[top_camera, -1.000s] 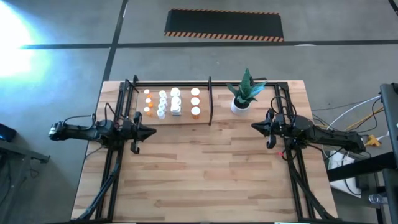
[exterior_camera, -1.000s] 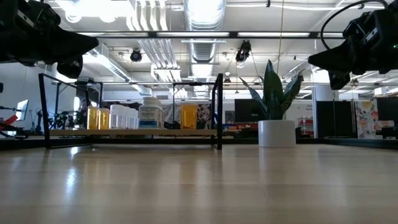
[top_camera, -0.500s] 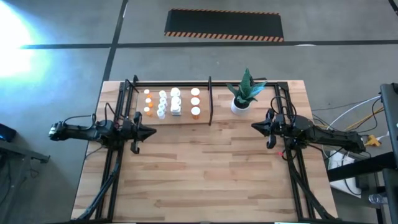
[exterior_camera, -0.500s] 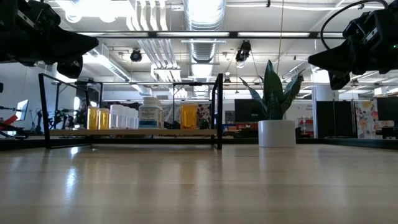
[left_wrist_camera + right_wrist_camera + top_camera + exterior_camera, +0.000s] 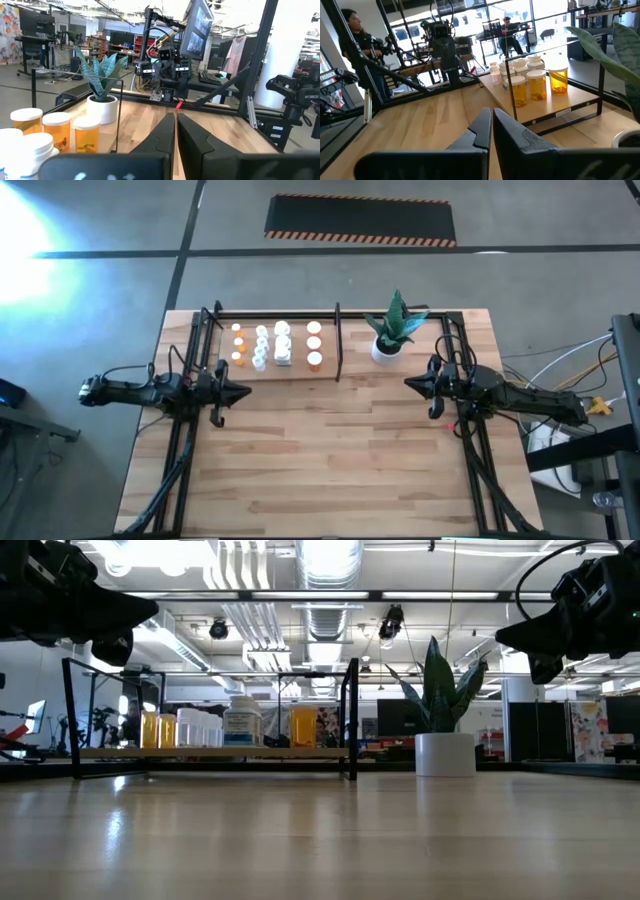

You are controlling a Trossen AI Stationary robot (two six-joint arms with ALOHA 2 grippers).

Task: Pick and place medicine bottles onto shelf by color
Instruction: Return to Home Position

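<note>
**Bottles on the shelf, both arms parked empty**

From where I stand, the sorting looks finished. Every one of the medicine bottles (image 5: 275, 345) that I can find stands on the shelf (image 5: 215, 752), and I see none on the tabletop (image 5: 320, 460) in front of it. From above they sit in short rows: small orange ones at the shelf's outer end, white ones in the middle, and orange ones with white caps next to the divider bar (image 5: 338, 345). Whether that split counts as sorted by color I can only judge, but nothing seems left to carry. What remains is the arms settling at rest.

The left gripper (image 5: 240, 392) hangs just off the shelf's front outer corner. The right gripper (image 5: 410, 383) hangs well apart from the shelf, beyond the divider bar and in front of the plant pot (image 5: 386, 352).

The overhead view gives the row layout but not the fingers. Each wrist view settles that: both pairs are pressed together with nothing between them. The table-level view adds that the bottles stand upright on the board, one white one taller and labelled. The right wrist view alone shows a person (image 5: 357, 35) in the room behind the shelf.
</note>
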